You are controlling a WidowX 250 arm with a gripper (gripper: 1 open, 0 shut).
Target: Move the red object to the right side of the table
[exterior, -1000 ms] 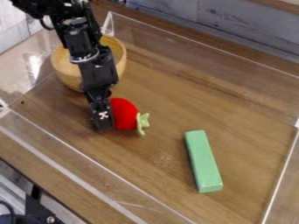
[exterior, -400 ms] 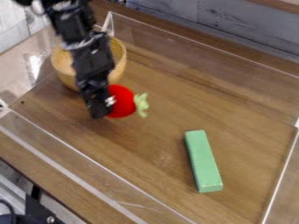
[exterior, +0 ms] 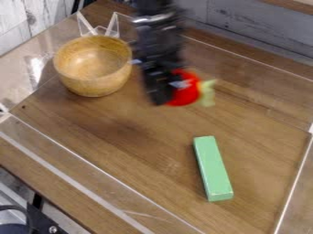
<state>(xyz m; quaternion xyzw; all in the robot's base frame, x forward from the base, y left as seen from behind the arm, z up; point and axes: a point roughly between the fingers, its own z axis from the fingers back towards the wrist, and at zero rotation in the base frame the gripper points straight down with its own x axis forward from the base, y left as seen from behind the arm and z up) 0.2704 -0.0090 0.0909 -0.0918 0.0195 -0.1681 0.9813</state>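
Observation:
The red object (exterior: 185, 91), a small round toy fruit with a pale green stem piece, hangs blurred above the middle of the table (exterior: 110, 146). My gripper (exterior: 167, 91) is shut on it from its left side, fingers pointing down. The arm above it is motion-blurred. The part of the fruit under the fingers is hidden.
A wooden bowl (exterior: 91, 65) stands at the back left. A long green rectangular block (exterior: 211, 167) lies at the front right. Low clear plastic walls (exterior: 285, 196) border the tabletop on all sides.
The gripper closed on the red object near the bowl, lifted it, and carried it rightward and toward the back. The bowl and green block have not moved.

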